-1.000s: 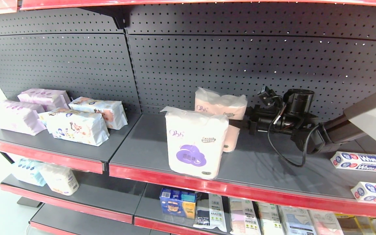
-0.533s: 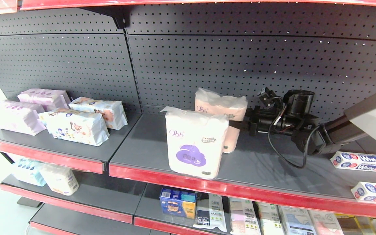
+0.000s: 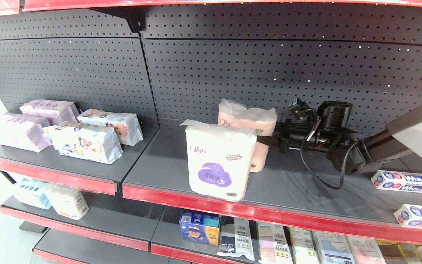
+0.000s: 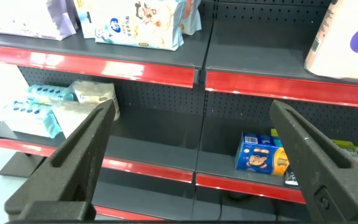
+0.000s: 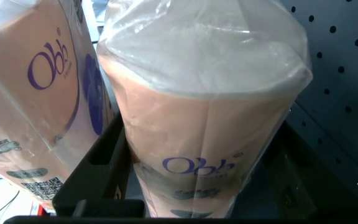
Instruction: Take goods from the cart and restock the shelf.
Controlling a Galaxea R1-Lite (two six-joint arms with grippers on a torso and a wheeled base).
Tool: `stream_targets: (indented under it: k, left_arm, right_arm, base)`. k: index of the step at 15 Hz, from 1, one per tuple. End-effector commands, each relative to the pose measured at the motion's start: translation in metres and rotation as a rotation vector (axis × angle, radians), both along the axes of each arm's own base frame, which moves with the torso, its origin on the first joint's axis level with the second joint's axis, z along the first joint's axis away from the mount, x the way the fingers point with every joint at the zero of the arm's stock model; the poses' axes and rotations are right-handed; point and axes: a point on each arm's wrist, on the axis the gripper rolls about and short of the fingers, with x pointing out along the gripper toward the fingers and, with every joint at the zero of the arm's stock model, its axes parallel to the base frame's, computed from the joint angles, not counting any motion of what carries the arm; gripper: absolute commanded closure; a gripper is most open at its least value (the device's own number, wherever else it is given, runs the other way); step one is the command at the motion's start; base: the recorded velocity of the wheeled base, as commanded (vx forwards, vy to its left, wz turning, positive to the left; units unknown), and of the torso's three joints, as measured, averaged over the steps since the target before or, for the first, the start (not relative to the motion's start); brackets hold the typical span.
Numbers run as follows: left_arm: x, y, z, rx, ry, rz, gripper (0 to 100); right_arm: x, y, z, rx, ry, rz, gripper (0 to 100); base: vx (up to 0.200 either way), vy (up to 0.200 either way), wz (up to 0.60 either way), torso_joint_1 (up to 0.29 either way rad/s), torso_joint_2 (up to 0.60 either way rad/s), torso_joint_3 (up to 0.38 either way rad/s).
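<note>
Down at the robot's left side, below the main board of the shelf [image 3: 167, 161]: left tool [image 4: 191, 112], held level and facing the lower boards, its two dark fingers [image 4: 79, 149] spread wide apart. Beyond that gap, on a lower board, pale blue packs [image 4: 33, 109] and a small blue box [image 4: 261, 152]. Up on the main board, at its far left, lilac packs [image 3: 18, 130] lying flat, one behind the other; just beside them, cartoon-printed packs [image 3: 86, 141], likewise flat and two deep. Past the upright joint, near the red front lip, a white pack with a purple cloud [image 3: 220, 161], standing upright. Directly behind it and a little to the right, touching or nearly so, the pink pack [image 3: 249, 123], also upright on the board and close to the pegboard back [image 3: 269, 73]. Pinched around that pink pack from its right flank: right tool [image 5: 207, 149], one finger pressed against each side of the wrapper, about halfway up the pack. Reaching in from the right edge, the right arm [image 3: 376, 150], stretched almost level above the board, wrist straight, a black cable [image 3: 321, 172] looping beneath it. At the far right, well apart from the packs, two toothpaste boxes [image 3: 408, 182] lying flat, one nearer the lip than the other.
</note>
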Motion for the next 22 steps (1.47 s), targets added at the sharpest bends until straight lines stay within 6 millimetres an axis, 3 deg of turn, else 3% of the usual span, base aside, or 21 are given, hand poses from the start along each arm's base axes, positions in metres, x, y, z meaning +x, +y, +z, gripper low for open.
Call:
stream_targets:
  k: [1, 2, 10, 22]
  left_arm:
    - [0.000, 0.000, 0.000, 0.001, 0.002, 0.001, 0]
    - [0.000, 0.000, 0.000, 0.000, 0.002, 0.002, 0]
    - [0.000, 0.000, 0.000, 0.000, 0.002, 0.001, 0]
    - [0.000, 0.000, 0.000, 0.000, 0.002, 0.001, 0]
  right_arm:
    - [0.000, 0.001, -0.001, 0.000, 0.002, 0.002, 100]
    - [0.000, 0.001, 0.000, 0.000, 0.000, 0.002, 0]
    - [-0.001, -0.002, 0.001, 0.001, 0.002, -0.004, 0]
    - [-0.027, -0.059, 0.002, -0.007, 0.064, -0.136, 0]
  base:
    - [0.000, 0.000, 0.00, 0.000, 0.00, 0.000]
    - [0.000, 0.000, 0.00, 0.000, 0.00, 0.000]
    - [0.000, 0.000, 0.00, 0.000, 0.00, 0.000]
    - [0.000, 0.000, 0.00, 0.000, 0.00, 0.000]
